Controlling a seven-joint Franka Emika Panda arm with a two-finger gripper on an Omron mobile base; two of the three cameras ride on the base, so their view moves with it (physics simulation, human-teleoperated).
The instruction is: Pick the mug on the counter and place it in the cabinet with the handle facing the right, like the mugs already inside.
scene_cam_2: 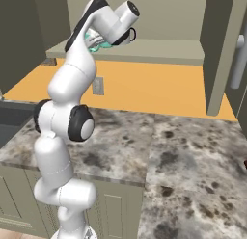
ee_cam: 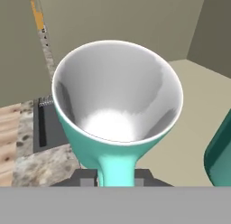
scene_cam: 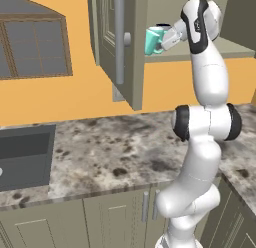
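Holding the mug [ee_cam: 118,111] by its handle [ee_cam: 116,170], the hand [scene_cam: 167,41] is raised at the open cabinet [scene_cam: 115,47], high above the counter [scene_cam: 115,152]; the mug is seen over the shelf [ee_cam: 189,146], beside a second teal mug [ee_cam: 221,151]

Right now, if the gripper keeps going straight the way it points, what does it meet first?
Probably the cabinet shelf: the gripper, shut on the mug, points down toward it in the hand view. A darker teal mug sits off to one side, likely out of line. Depth is unclear.
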